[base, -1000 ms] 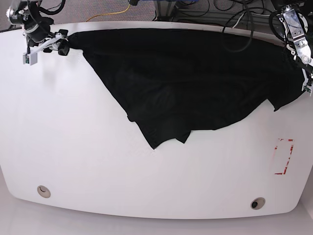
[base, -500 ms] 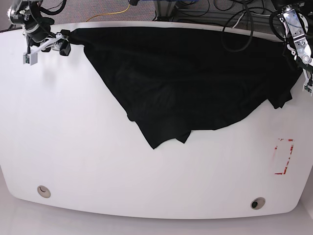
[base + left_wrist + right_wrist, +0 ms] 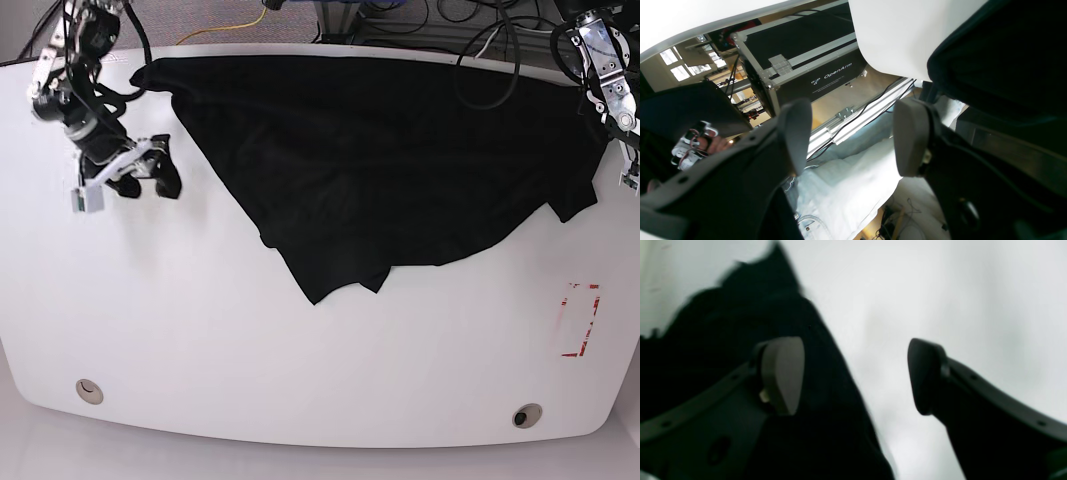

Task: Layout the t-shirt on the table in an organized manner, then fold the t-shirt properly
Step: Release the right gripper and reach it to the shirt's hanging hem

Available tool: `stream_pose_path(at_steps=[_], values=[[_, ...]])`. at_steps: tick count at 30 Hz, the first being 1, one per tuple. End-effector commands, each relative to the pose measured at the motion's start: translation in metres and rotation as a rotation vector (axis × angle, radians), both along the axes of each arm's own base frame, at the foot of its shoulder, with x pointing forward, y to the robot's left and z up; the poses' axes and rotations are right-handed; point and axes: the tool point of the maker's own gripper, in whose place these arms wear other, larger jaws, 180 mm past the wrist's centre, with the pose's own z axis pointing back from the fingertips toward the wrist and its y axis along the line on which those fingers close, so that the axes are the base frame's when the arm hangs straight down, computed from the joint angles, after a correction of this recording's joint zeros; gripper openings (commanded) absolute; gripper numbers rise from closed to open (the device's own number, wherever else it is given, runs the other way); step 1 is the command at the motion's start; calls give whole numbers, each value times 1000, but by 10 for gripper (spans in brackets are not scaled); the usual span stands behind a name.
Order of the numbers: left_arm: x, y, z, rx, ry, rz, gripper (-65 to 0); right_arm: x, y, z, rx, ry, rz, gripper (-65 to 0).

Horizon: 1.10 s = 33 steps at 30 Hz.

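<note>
— Across the far half of the table [image 3: 200,340], what lay there?

— The t-shirt [image 3: 400,150], black and plain. It was spread from the far left corner to the right edge, its upper hem running along the back edge of the table. The near side hung in an uneven slant, coming down to a rumpled point around the middle of the table, with a small fold beside that point. On the right, a flap of cloth reached the table's edge beneath the arm there.

— And the rest of the table?

— Bare glossy white. A red tape rectangle [image 3: 581,320] sat near the right edge, well apart from the cloth, and two round grommets [image 3: 89,391] lay along the near edge, one at each side.

— Where was the right gripper [image 3: 128,182]?

— At the left of the base view, over bare table, near the shirt's left corner but apart from it. Its wrist camera showed the two fingers [image 3: 781,373] spread wide with nothing between them; black cloth lay on the table behind the left finger, blurred.

— And the left gripper [image 3: 853,136]?

— At the right edge of the table, mostly cut off in the base view. Its own camera showed the pads [image 3: 910,136] held well apart, nothing pinched. Past them were the floor, a black case [image 3: 800,56] with aluminium trim, and the table's rounded corner with the shirt draped over it.
</note>
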Motion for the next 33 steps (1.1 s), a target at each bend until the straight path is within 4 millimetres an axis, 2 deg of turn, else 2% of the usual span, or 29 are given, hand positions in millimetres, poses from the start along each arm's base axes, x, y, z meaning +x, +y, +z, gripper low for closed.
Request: stream_pose_path(at_steps=[1, 5, 6, 11, 16, 20, 24, 33], values=[[1, 8, 15, 49, -13, 9, -289, 22, 9, -1, 33, -20, 32, -182], [9, 8, 21, 49, -45, 11, -289, 47, 34, -16, 95, 16, 95, -182], [14, 8, 24, 49, -62, 11, -290, 57, 46, -22, 116, 31, 126, -182], [20, 7, 27, 44, -85, 13, -290, 83, 80, -31, 148, 68, 219, -181], [21, 6, 26, 42, -87, 10, -290, 110, 109, -31, 154, 75, 296, -178], [24, 6, 29, 42, -99, 10, -290, 127, 119, -38, 168, 81, 299, -178], [24, 6, 29, 41, -101, 12, -290, 140, 119, -50, 179, 109, 282, -176], [24, -1, 20, 12, -103, 18, -290, 150, 137, -67, 169, 106, 362, -176]])
